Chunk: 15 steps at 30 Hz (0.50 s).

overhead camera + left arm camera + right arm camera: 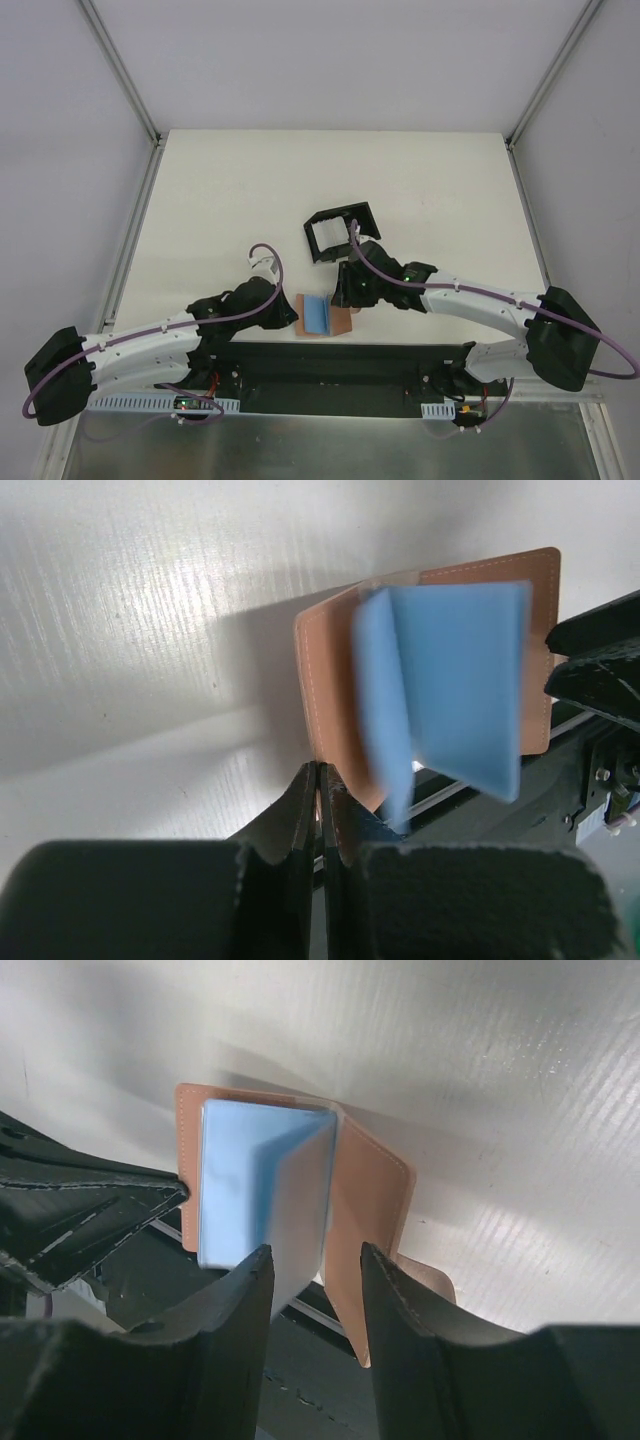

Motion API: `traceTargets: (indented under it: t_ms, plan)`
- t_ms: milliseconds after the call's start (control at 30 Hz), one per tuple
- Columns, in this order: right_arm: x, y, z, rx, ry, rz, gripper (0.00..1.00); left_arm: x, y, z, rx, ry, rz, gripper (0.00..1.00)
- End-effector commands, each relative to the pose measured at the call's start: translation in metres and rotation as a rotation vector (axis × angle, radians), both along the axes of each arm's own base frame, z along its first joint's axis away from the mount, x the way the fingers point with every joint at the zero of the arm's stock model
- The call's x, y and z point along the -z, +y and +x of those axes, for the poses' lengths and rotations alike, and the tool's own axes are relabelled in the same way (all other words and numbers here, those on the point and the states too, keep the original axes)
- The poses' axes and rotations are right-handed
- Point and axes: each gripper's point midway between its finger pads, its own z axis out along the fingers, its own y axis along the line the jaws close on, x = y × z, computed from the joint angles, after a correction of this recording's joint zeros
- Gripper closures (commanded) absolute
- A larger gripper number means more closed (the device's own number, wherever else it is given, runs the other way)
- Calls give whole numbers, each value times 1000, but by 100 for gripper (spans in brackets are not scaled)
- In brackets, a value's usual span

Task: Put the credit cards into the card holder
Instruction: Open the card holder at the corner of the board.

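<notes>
at the near edge of the bench, one card holder is lying open, its long axis running left to right, its light blue inner sleeves standing up from its fold. the left tool, its arm reaching low inward, is pinching the holder's left edge. the right tool is hovering opposite, jaws partly apart.

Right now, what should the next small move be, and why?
Probably use the right gripper to turn the light blue inner sleeves open: its open jaws sit at the sleeves' raised edge, while the left gripper pinches the tan leather-like card holder steady.
</notes>
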Motion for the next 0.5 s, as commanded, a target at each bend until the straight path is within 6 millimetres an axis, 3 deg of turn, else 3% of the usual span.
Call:
traceTargets:
  t_ms: [0,267,467]
  plan:
    - [-6,-4,8,57,-32,12,56,-7,-1,3,-18,-23,-24,100]
    - [1,5,0,1,31,9,59,-21,-9,6,7,-44,-47,100]
    - [-5,16,2,-18,18,59,52,-43,-16,8,45,-98,-88,100]
